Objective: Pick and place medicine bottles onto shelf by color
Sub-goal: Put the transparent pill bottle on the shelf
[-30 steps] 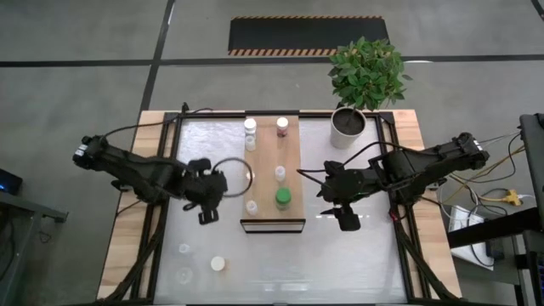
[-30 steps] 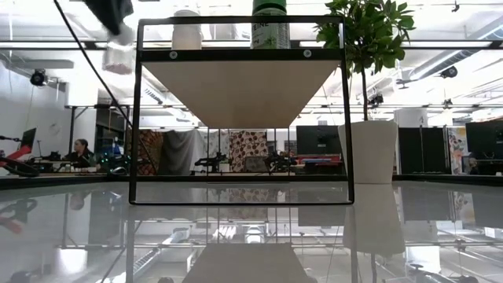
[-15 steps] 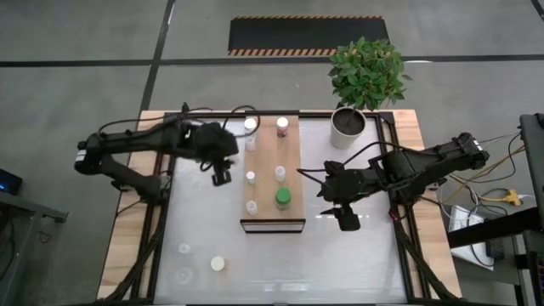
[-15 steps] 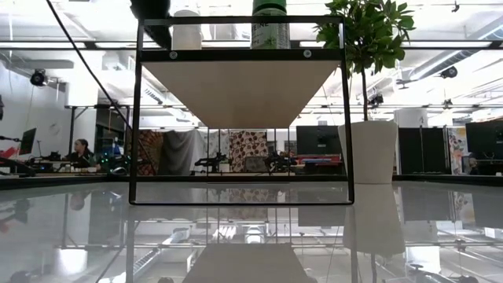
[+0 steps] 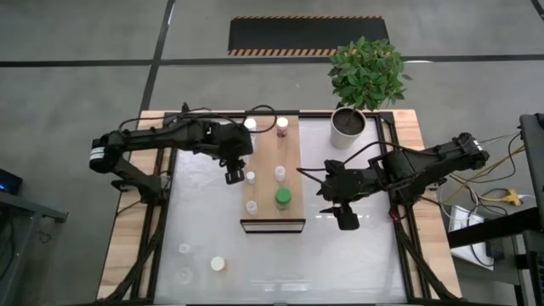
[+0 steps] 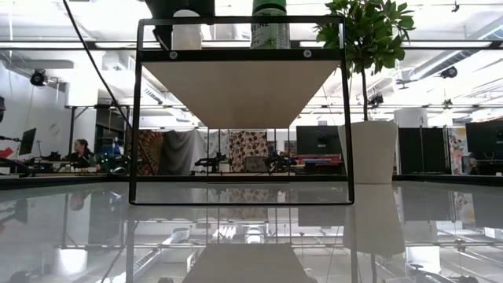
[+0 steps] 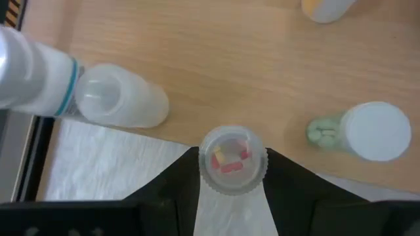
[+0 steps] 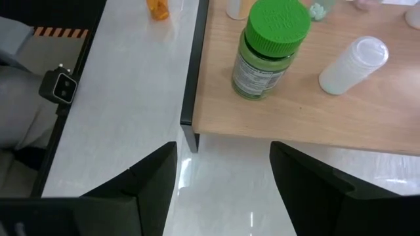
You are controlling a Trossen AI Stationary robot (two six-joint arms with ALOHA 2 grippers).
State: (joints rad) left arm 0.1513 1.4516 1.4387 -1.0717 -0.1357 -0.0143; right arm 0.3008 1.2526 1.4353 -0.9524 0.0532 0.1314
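The light-wood shelf [image 5: 293,153] stands mid-table on a dark frame [image 6: 137,118]. On it are a green-capped bottle [image 5: 283,198], a maroon bottle [image 5: 282,126] and several white bottles, such as one [image 5: 251,177] by its left edge. My left gripper [image 5: 231,174] is at the shelf's left edge, shut on a small clear bottle [image 7: 233,160] with red and yellow pills inside. My right gripper [image 5: 344,219] hangs open and empty off the shelf's right front corner, with the green-capped bottle [image 8: 270,49] ahead of it. My left gripper pinches the clear bottle between its two fingers [image 7: 177,180], on opposite sides of the round body [image 7: 205,167]. The wrist view looks down on the bottle's top. The bottle is lifted clear, over the shelf's left edge [image 7: 164,134].
A potted plant in a white pot [image 5: 347,126] stands at the far right of the shelf. Up to three small bottles [image 5: 218,263] stand on the glass tabletop at the near left. Cables trail from both arms. Beyond the table is a room with a seated person [image 6: 81,151].
My left gripper has carried the clear bottle over the table, first toward the far edge and then right to the shelf's left edge. It has stayed shut on the bottle. My right arm has kept still.
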